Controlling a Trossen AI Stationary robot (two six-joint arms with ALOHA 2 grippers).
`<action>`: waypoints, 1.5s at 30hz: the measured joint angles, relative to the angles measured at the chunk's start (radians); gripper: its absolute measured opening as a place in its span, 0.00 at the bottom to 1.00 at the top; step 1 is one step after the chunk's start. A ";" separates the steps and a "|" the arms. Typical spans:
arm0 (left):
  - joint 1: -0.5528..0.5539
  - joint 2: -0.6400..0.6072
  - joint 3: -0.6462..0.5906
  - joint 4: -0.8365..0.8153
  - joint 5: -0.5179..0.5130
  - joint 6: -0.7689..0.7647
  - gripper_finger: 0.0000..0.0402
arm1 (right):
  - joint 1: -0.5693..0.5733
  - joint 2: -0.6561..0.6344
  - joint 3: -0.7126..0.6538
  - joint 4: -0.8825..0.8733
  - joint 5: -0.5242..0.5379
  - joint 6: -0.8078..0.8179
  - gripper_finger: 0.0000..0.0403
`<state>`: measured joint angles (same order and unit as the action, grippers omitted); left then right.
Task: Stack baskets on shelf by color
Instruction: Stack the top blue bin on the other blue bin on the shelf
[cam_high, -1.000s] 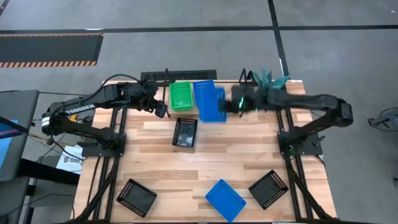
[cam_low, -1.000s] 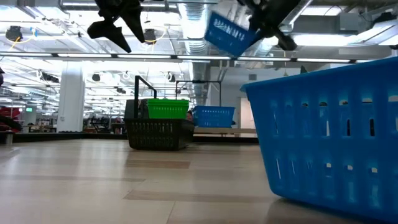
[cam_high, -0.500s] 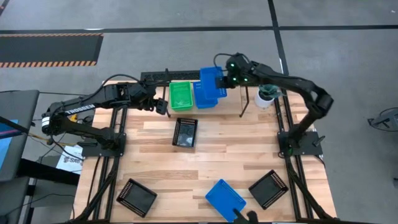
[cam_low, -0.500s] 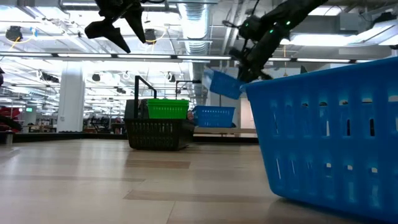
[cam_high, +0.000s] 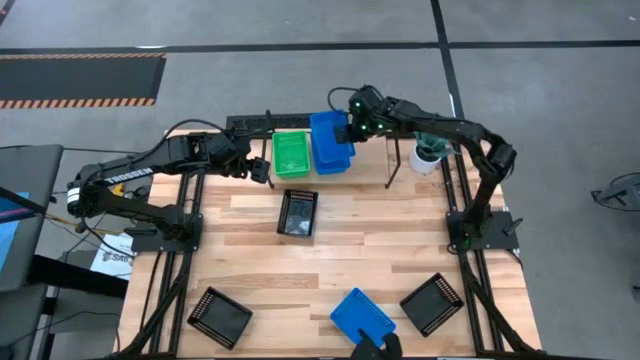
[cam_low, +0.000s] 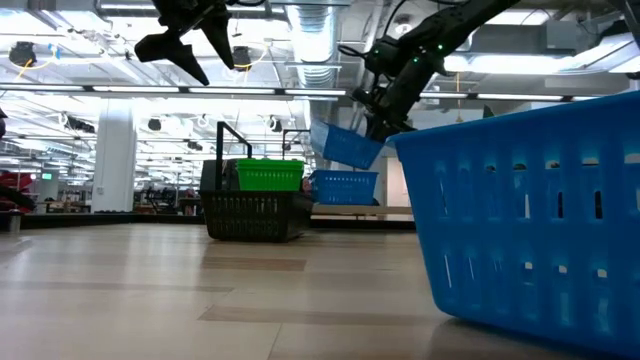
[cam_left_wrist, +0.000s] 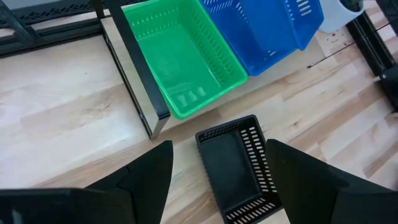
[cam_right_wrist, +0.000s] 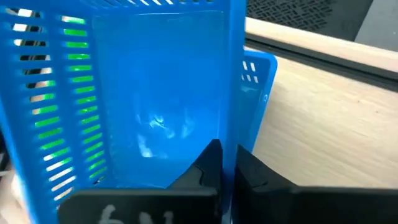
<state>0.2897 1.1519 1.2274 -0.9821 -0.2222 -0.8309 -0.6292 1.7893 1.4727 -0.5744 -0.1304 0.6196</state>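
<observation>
My right gripper (cam_high: 352, 126) is shut on a blue basket (cam_high: 330, 142), held tilted over a second blue basket (cam_low: 343, 186) that sits on the black shelf (cam_high: 262, 122). A green basket (cam_high: 292, 155) sits on the shelf beside them. One black basket (cam_high: 298, 212) rests flat on the table in front of the shelf. My left gripper (cam_high: 262, 172) hangs open above the table near the shelf's left end, holding nothing. In the left wrist view its fingers stand apart around the black basket (cam_left_wrist: 236, 168) far below. My right gripper pinches one wall (cam_right_wrist: 229, 118) of the blue basket, one finger (cam_right_wrist: 208, 165) inside and the other (cam_right_wrist: 252, 171) outside. It reaches in from the table's right, slanting down. The basket is tilted just above the lower blue basket (cam_right_wrist: 258, 68); whether they touch, I cannot tell.
Near the table's front edge lie a blue basket (cam_high: 362, 320) and two black baskets (cam_high: 220, 315) (cam_high: 432, 303). A white pot with a teal plant (cam_high: 428, 158) stands right of the shelf, under my right arm. Bare wood lies between the shelf and the front baskets.
My right gripper has carried the blue basket from in front of the shelf toward the far edge and left, and down, until it hangs over the blue basket on the shelf. The basket has turned and tipped on the way. My left arm has kept still.
</observation>
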 joint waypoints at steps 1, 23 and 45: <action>0.000 0.000 0.000 0.000 0.000 -0.001 0.61 | 0.000 0.000 0.000 -0.004 0.001 0.000 0.08; 0.000 0.000 0.000 0.000 0.000 -0.001 0.61 | 0.022 0.000 -0.001 -0.001 0.009 0.054 0.24; 0.000 0.000 0.000 0.000 -0.002 -0.002 0.61 | 0.047 -0.001 -0.002 0.021 0.051 0.091 0.39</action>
<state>0.2897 1.1517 1.2274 -0.9817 -0.2245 -0.8326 -0.5825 1.7885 1.4708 -0.5537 -0.0792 0.7103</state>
